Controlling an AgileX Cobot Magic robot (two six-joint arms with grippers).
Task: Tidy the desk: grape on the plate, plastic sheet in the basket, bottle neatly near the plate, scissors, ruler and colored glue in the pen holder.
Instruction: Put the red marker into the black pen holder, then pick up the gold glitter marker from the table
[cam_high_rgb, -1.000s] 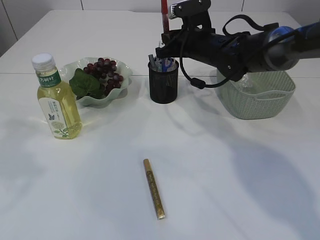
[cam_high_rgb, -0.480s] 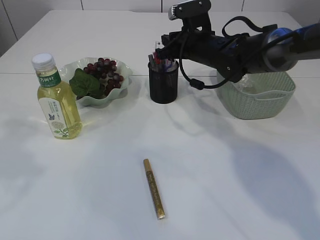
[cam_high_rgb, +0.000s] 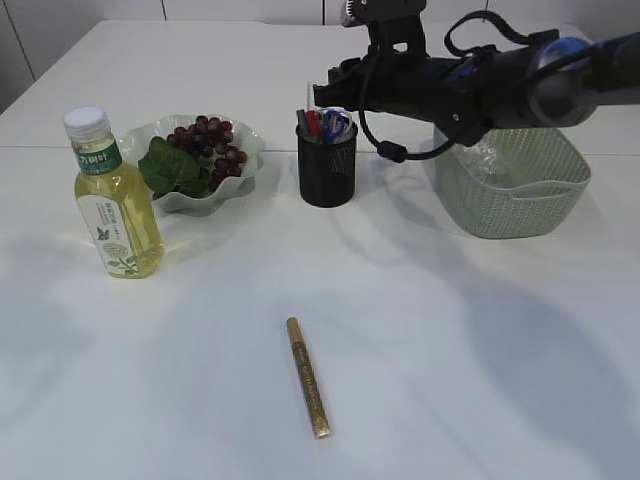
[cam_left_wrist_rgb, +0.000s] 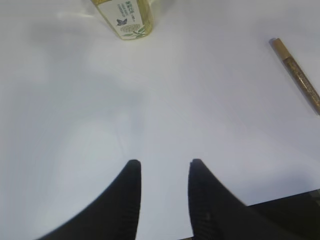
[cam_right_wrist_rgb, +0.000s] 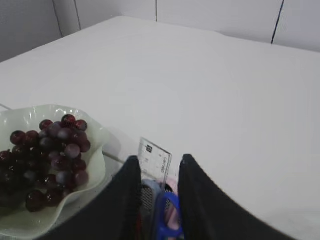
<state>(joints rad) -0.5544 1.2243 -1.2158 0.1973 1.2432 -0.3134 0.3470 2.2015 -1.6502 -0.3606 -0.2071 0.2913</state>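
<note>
Desk (cam_high_rgb: 420, 340): you have one stray left here, the gold glue pen (cam_high_rgb: 307, 376), lying flat near the front edge, well apart from every container
Basket (cam_high_rgb: 512, 200): sits at the right rear; clear plastic sheet (cam_high_rgb: 490, 160) appears to be inside
Plate (cam_high_rgb: 240, 140): holds the grape bunch (cam_high_rgb: 210, 145); green tea bottle (cam_high_rgb: 110, 195) stands upright just beside it
Pen holder (cam_high_rgb: 327, 165): contains blue-handled scissors (cam_right_wrist_rgb: 167, 215) and clear ruler (cam_right_wrist_rgb: 154, 159), both upright
Right arm: reaches across from the right, level above the holder; right gripper (cam_right_wrist_rgb: 159, 192) hangs directly over it, jaws apart, gripping nothing
Left gripper (cam_left_wrist_rgb: 162, 172): hovers over bare desk, jaws apart and empty; the bottle and glue pen lie ahead of it
Next, in your judgement: pick up the glue pen
</note>
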